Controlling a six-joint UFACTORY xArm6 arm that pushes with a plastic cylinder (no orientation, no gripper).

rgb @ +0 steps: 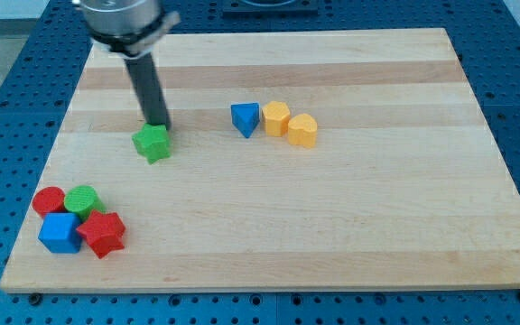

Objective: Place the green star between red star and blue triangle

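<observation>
The green star [153, 143] lies left of the board's middle. My tip [159, 125] stands just above it in the view, touching or almost touching its top edge. The blue triangle [246, 118] lies to the right of the green star, near the board's centre. The red star [103, 234] lies at the bottom left, well below the green star.
A yellow hexagon block [276, 118] and a yellow heart-like block [302, 131] sit right of the blue triangle. A red cylinder [50, 200], a green cylinder [83, 199] and a blue cube [60, 232] cluster by the red star. The wooden board [350, 217] lies on a blue perforated table.
</observation>
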